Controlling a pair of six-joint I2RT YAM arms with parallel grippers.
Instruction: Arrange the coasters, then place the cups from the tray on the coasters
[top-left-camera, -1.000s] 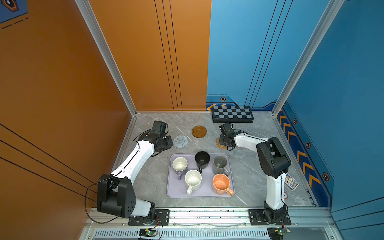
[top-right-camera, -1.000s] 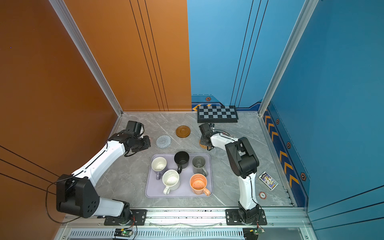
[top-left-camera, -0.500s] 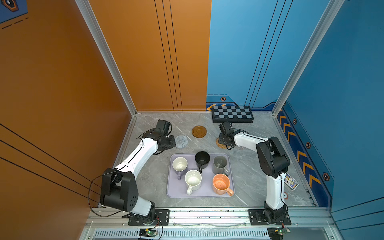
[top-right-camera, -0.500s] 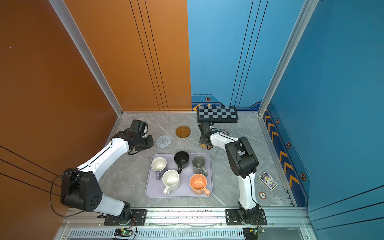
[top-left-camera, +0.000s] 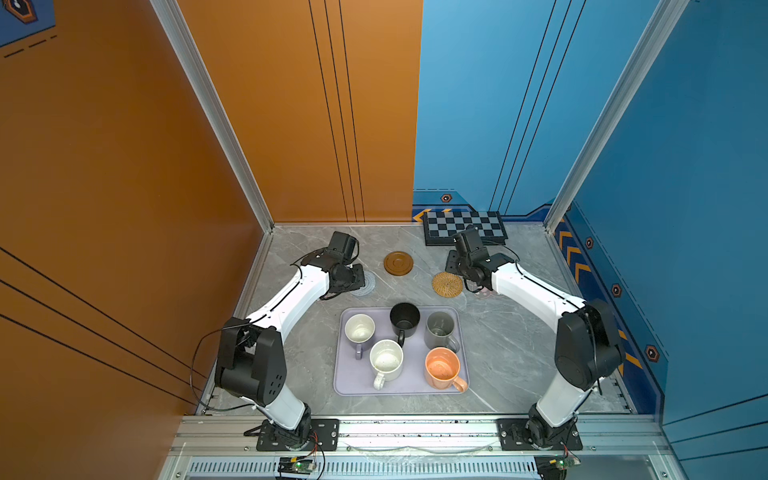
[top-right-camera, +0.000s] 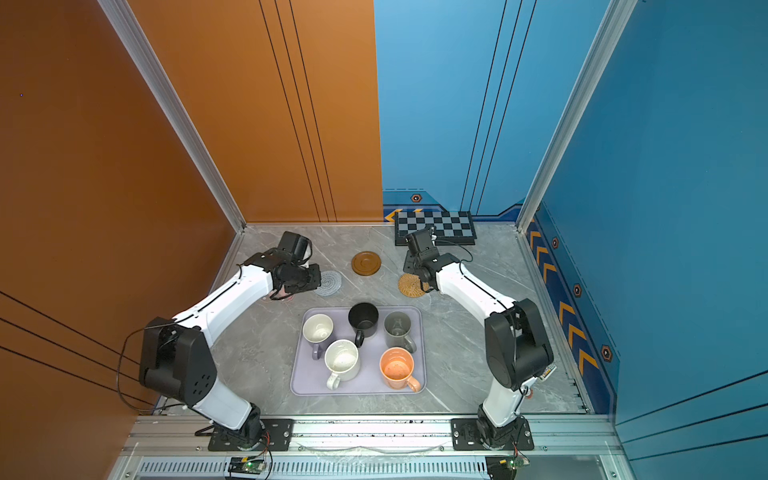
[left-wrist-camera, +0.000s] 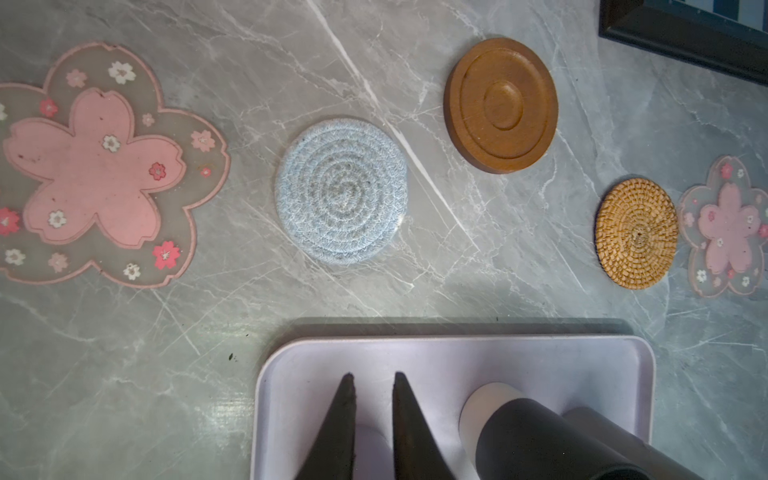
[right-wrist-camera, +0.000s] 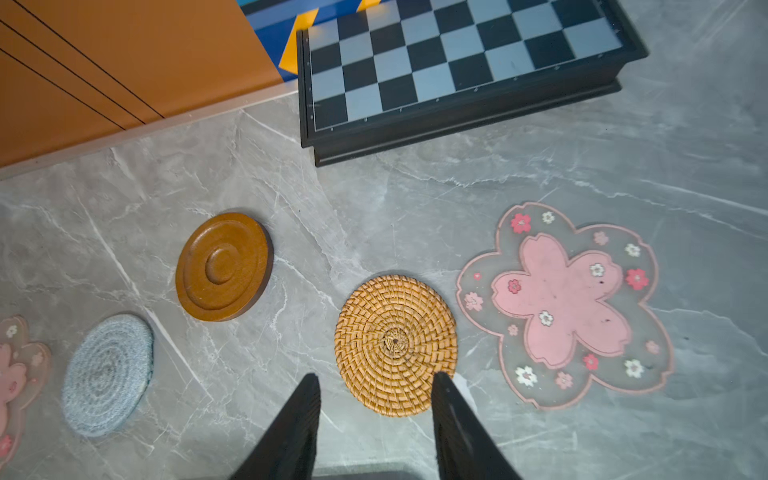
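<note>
Five coasters lie in a row behind the tray (top-left-camera: 345, 386): a pink flower (left-wrist-camera: 95, 166), a grey spiral (top-left-camera: 369, 285), a wooden disc (top-left-camera: 398, 263), a rattan one (top-left-camera: 447, 284) and a second pink flower (right-wrist-camera: 561, 303). On the tray stand the lavender (top-left-camera: 360, 328), black (top-left-camera: 404, 318), grey (top-left-camera: 440, 328), white speckled (top-left-camera: 386, 359) and orange (top-left-camera: 442, 368) cups. My left gripper (left-wrist-camera: 372, 376) hovers by the spiral coaster, its jaws a narrow gap apart and empty. My right gripper (right-wrist-camera: 376, 380) stands open high above the rattan coaster, holding nothing.
A black-and-grey chequered board (top-left-camera: 465, 226) lies against the back wall, close behind the right gripper. The enclosure walls close in the table on the left, back and right. A small card (top-right-camera: 548, 370) lies near the right arm's base.
The right gripper has opened and risen, leaving the rattan coaster flat on the table. The left gripper has moved right towards the spiral coaster and its jaws have parted slightly.
</note>
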